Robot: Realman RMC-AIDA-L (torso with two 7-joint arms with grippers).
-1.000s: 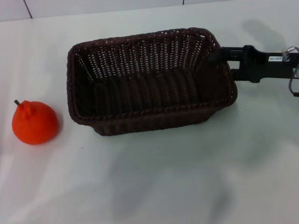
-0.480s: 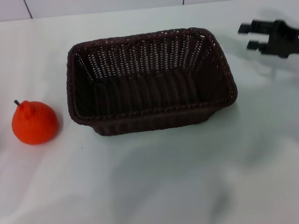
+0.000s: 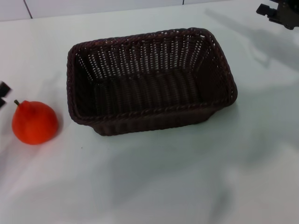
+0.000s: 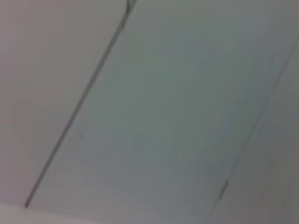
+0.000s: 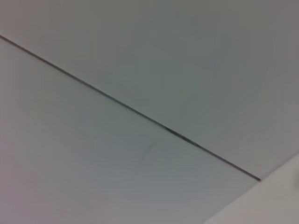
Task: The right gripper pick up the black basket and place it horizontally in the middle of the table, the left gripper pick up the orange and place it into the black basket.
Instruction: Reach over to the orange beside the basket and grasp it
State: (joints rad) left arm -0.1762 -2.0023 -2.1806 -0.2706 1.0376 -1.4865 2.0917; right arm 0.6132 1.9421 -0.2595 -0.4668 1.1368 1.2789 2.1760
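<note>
The black basket lies lengthwise across the middle of the white table, open side up and empty. The orange sits on the table to the basket's left, apart from it. My right gripper is at the far right corner of the head view, raised and well away from the basket, with its fingers apart and empty. My left gripper just shows at the left edge, right beside the orange's stem, its two black fingertips apart. Both wrist views show only pale panels with thin seams.
A tiled wall runs along the table's far edge. White tabletop stretches in front of the basket and to its right.
The right gripper let go of the basket's right end and drew back up to the far right. The left gripper's fingertips have come into view at the left edge beside the orange.
</note>
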